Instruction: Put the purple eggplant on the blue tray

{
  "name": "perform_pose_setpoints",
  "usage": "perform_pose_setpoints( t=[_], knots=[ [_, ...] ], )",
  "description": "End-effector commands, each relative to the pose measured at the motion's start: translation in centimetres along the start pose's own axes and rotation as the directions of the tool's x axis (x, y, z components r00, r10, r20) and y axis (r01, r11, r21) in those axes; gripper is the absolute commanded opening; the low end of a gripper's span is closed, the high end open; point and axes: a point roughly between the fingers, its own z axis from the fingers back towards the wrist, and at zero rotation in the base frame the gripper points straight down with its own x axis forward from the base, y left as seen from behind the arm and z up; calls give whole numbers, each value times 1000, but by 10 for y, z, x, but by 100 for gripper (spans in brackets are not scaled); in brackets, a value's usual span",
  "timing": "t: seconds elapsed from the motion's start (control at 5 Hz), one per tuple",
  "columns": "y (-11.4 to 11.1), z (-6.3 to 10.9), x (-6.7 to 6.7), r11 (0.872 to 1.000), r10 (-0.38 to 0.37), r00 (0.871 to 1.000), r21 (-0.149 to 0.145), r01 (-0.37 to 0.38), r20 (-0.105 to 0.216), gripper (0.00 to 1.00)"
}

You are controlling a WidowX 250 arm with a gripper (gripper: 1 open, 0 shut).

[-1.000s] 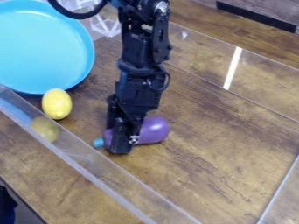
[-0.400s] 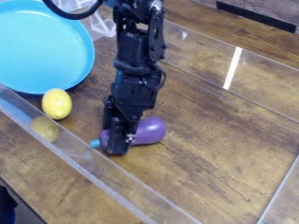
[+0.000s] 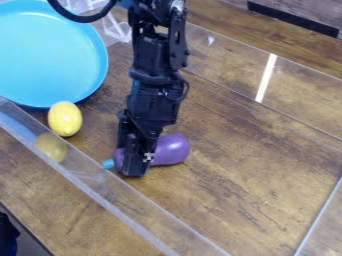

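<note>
Arm and eggplant moved slightly left; yellow ball (image 3: 64,118) sits between purple eggplant (image 3: 168,149) and blue tray (image 3: 47,60).

Black robot arm (image 3: 156,70) descends from top centre, gripper (image 3: 134,160) pointing steeply down at wooden table (image 3: 254,150). Jaws clamped on purple eggplant (image 3: 166,149), stem end; teal-green cap tip (image 3: 110,165) pokes out left of fingers. Eggplant body lies on table, extends right of gripper. Blue tray (image 3: 47,60) at upper left, well apart from eggplant. Yellow lemon-like ball (image 3: 64,118) on table just beside tray's near rim, left of gripper. Clear acrylic wall (image 3: 80,175) runs diagonally across foreground; ball's faint reflection visible in it. Bright glare streak on table, right.
</note>
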Motion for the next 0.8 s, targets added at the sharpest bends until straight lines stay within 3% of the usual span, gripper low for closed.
perform_pose_setpoints(
  t=[0.0, 0.6],
  knots=[
    [0, 0, -5, 1000, -4, 1000, -4, 4, -12, 0],
    [2, 4, -7, 1000, -3, 1000, 14, 4, -17, 0]
  ],
)
